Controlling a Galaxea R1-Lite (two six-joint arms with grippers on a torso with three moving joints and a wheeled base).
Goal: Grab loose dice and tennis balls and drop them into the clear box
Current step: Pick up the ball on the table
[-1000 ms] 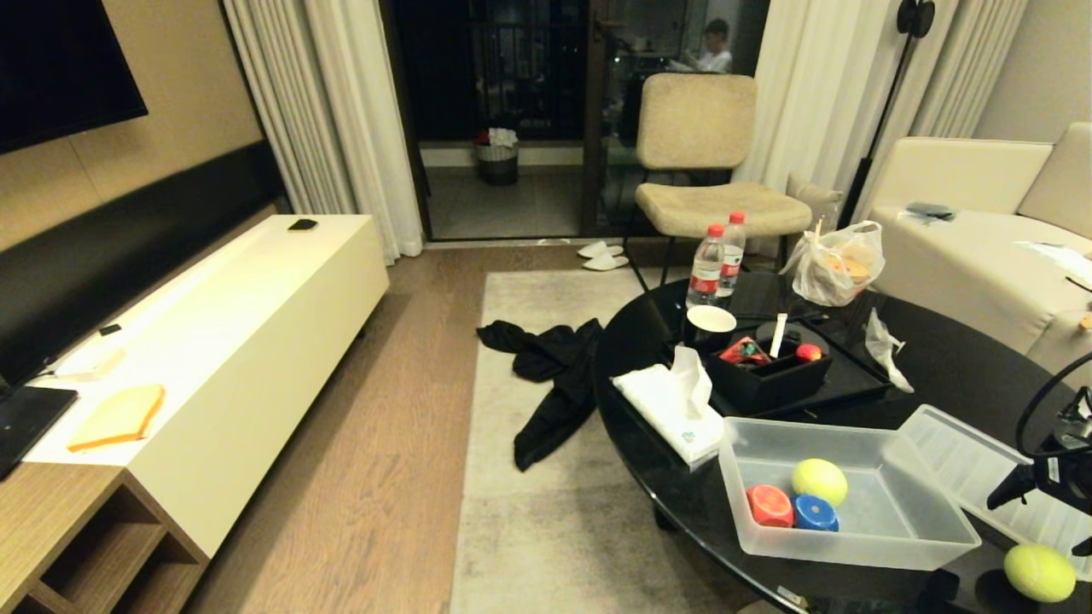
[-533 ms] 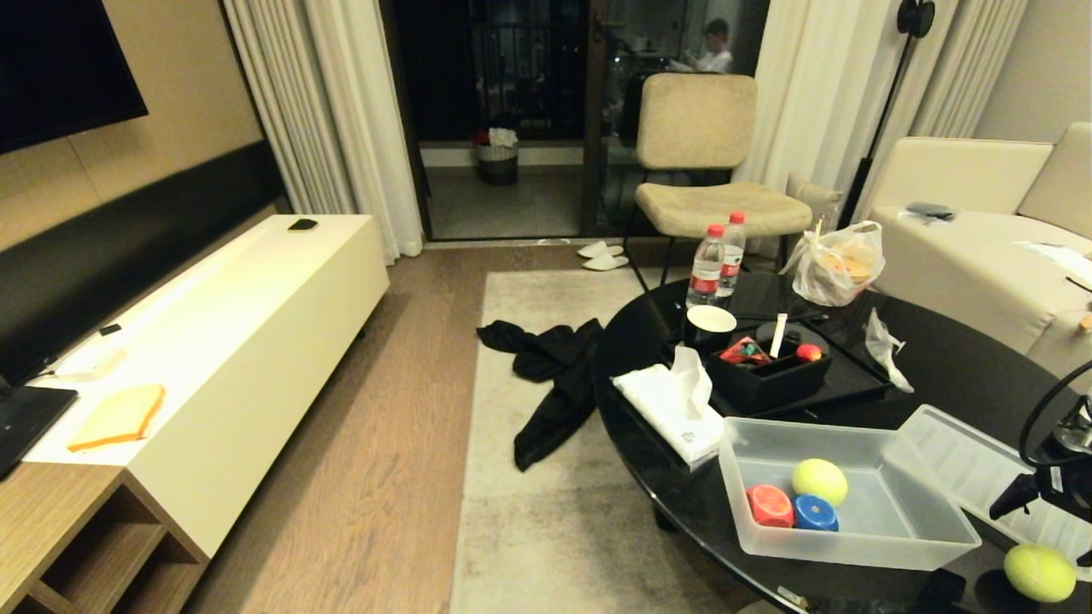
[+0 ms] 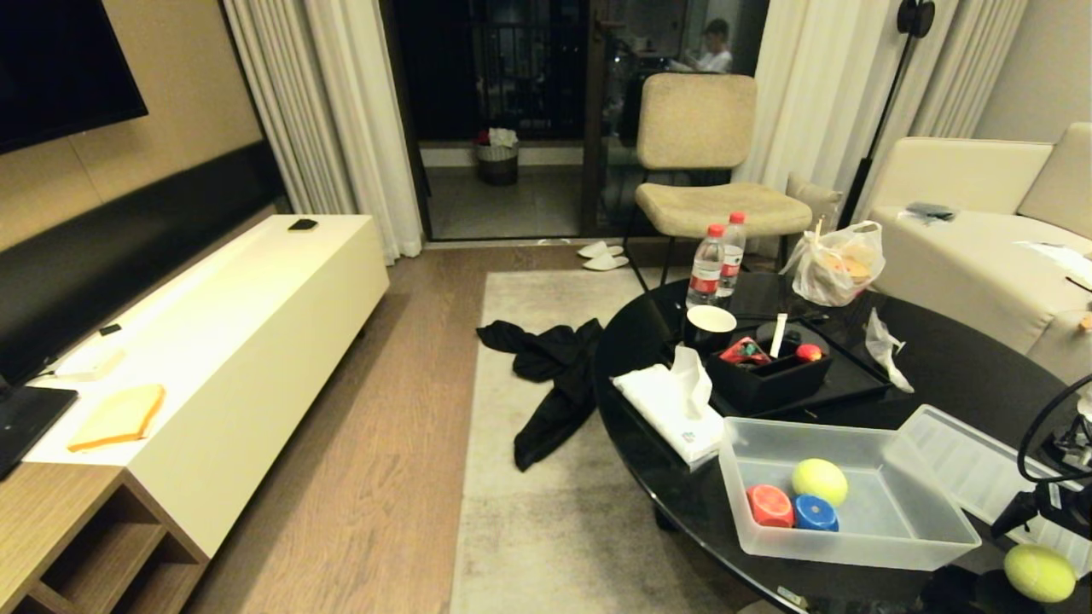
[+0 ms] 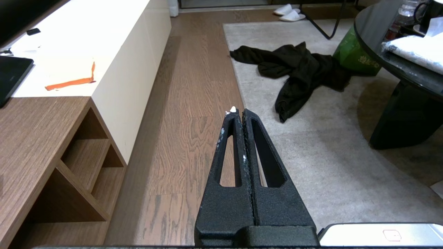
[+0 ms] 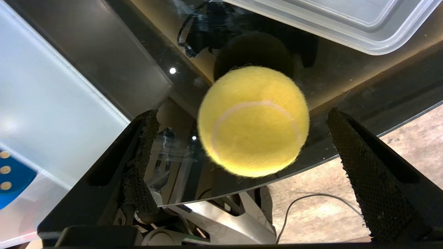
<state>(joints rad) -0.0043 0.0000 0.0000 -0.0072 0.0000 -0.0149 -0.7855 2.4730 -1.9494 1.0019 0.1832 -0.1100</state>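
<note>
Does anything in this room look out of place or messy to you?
Yes. A dark garment lies crumpled on the rug beside the black table, and one tennis ball sits very near that table's edge, outside the clear box.

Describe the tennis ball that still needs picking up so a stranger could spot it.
On the round black glass table, look beside the clear box, toward the table's near edge. The loose tennis ball lies there on bare glass, unlike the other ball already inside the box.
</note>
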